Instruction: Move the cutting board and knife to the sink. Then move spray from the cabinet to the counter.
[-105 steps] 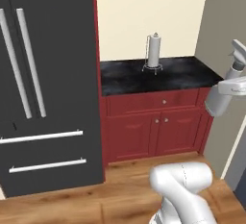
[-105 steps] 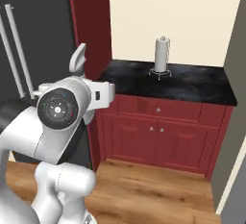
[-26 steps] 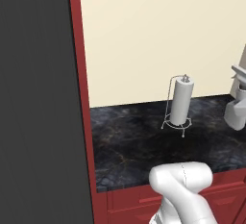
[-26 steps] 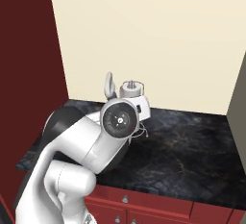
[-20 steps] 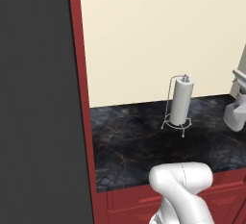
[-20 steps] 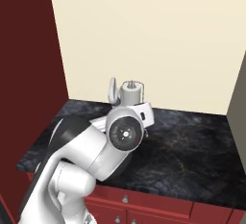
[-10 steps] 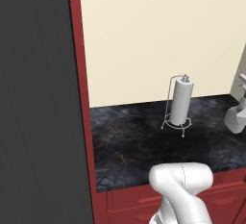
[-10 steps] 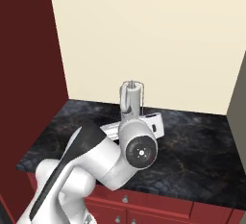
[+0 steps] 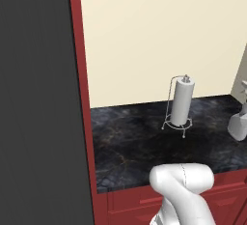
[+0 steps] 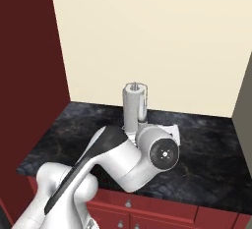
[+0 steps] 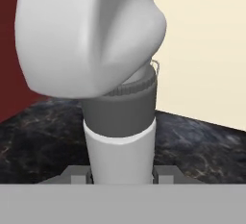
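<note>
Along the cream wall (image 9: 144, 35), the black stone desk (image 9: 130, 147) with its faint golden-brown veins runs from a dark red upright panel (image 9: 79, 74) on the left to a grey wall end (image 10: 243, 105) on the right. It sits on top of red drawer fronts (image 9: 126, 203), and in the right base view I can make out small round knobs (image 10: 128, 204) on them, just under the desk's front edge.

Standing on the desk, towards the back and close to the wall, is a white paper-towel roll (image 9: 182, 101). It is upright on a thin wire stand (image 9: 176, 124), whose loop rises beside the roll to the height of its top. The stone around the stand is bare and dark.

To the left of the red panel, a tall dark grey flat face (image 9: 34, 98) takes up the whole left side of the left base view.

In front of the desk, the robot's white arm (image 10: 123, 164) bends up and across. In the right base view, its big joint with a dark round cap (image 10: 164, 152) sits right in front of the lower part of the roll and hides the foot of the stand. In the left base view, the white spray bottle held in the pincer shows at the right edge, above the desk's right end.

From the hand view, the pincer (image 11: 121, 174) barely peeks up at the bottom as two small grey nubs. How far apart its jaws stand I cannot tell.
</note>
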